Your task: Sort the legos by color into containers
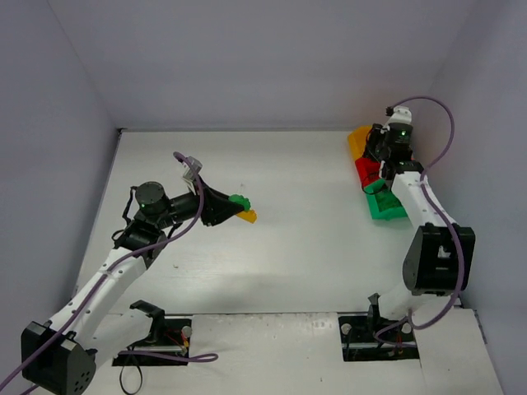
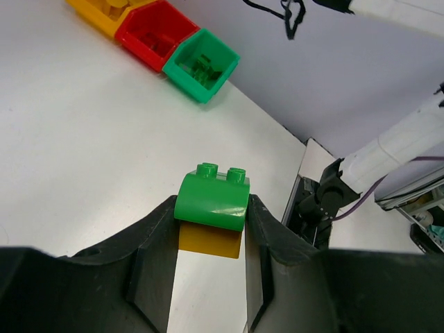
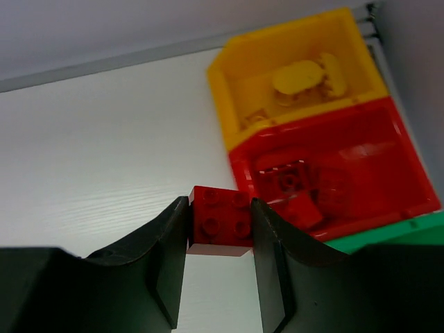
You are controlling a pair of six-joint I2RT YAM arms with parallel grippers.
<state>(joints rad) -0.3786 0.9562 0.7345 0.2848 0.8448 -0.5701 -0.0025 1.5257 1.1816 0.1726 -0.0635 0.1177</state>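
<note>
White desk (image 1: 313, 247) boxed by pale walls (image 1: 247, 66); yellow bin (image 3: 225, 104), red bin (image 3: 239, 166) and green bin (image 2: 177, 66) stand touching in a row at its far right corner, each already holding bricks. Right pincer (image 3: 220, 215) grips a red brick (image 3: 222, 225) by its sides; in the wrist view the brick sits just short of the red bin's near rim. To finish well, carry the brick past that rim until red floor lies under it, keep clear of the yellow bin alongside, and only then part the jaws. Left pincer (image 2: 211, 215), at mid-desk, clamps a green brick (image 2: 211, 198) with a yellow brick (image 2: 210, 244) stuck beneath. That pair probably needs pulling apart before either half goes in.
</note>
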